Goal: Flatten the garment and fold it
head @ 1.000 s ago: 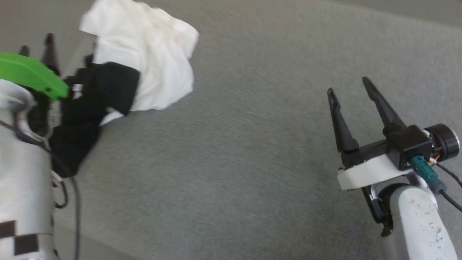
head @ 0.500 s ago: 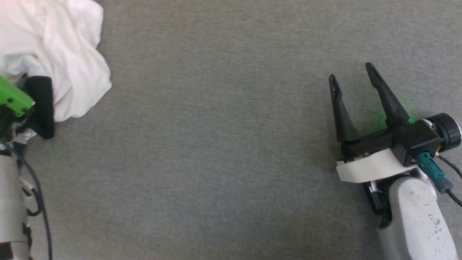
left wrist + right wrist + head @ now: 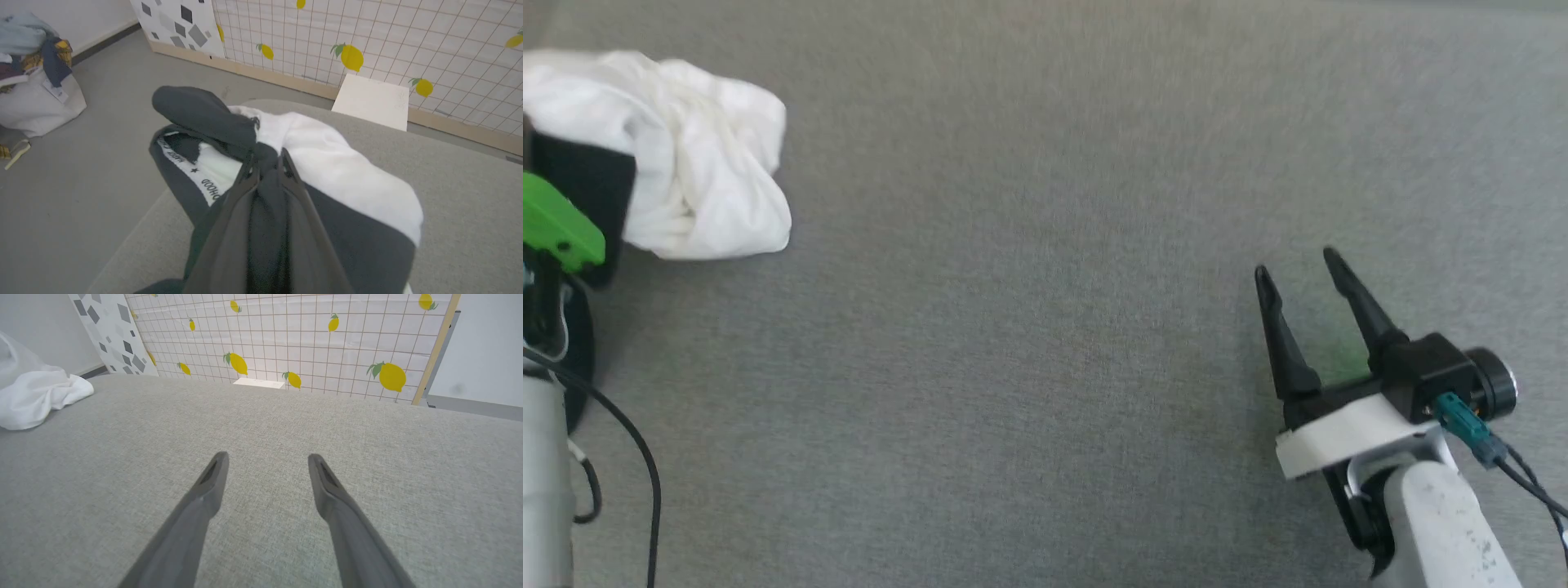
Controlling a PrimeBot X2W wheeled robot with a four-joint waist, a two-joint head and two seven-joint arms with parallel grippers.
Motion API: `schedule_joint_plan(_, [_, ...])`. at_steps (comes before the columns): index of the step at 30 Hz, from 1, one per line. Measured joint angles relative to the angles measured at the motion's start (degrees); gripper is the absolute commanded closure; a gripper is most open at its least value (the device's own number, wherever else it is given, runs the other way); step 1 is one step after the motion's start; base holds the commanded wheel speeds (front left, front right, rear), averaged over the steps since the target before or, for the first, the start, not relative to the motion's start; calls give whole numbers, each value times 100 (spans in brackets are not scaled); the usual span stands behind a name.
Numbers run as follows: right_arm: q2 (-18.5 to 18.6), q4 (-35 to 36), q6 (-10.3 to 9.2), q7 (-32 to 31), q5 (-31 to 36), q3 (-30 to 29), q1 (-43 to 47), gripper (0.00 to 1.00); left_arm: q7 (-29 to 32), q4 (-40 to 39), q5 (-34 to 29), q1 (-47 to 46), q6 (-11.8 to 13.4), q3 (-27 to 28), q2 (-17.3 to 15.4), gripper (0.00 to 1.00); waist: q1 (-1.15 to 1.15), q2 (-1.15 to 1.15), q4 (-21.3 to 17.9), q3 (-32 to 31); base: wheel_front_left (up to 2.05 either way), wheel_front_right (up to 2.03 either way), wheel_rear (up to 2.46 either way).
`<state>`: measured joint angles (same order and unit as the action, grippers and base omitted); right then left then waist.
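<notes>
**A:** Closest in, our right gripper (image 3: 267, 456) sits spread wide over the bare grey cushion (image 3: 261, 522), holding nothing. What's the left wrist cam got that the head cam hasn't?

**B:** The pinch. Our left gripper (image 3: 267, 157) is clamped narrow on a black fold of the garment (image 3: 335, 175), which is bunched near the cushion's left edge. We can read "HOOD" after a star on its white band (image 3: 192, 173). The rest is too creased.

**A:** Further back we've got a white block (image 3: 372, 102), a clothes bag (image 3: 36, 102) on the floor (image 3: 61, 183), then the lemon-print wall (image 3: 310, 339).
</notes>
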<state>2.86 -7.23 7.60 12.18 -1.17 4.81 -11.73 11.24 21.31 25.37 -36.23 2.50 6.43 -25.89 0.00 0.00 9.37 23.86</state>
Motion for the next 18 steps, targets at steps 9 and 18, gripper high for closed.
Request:
schedule_joint_plan(9, [0,-211,0,97,-254,-94,483,0,-766,-498,-584,-776,-308,-794,75,100,0,0,-149,-1146,0,0,0])
schedule_joint_plan(18, [0,-242,0,92,-312,-67,767,0,-967,-635,-553,-1695,-489,-1516,1037,100,0,0,-748,-1838,0,0,0])
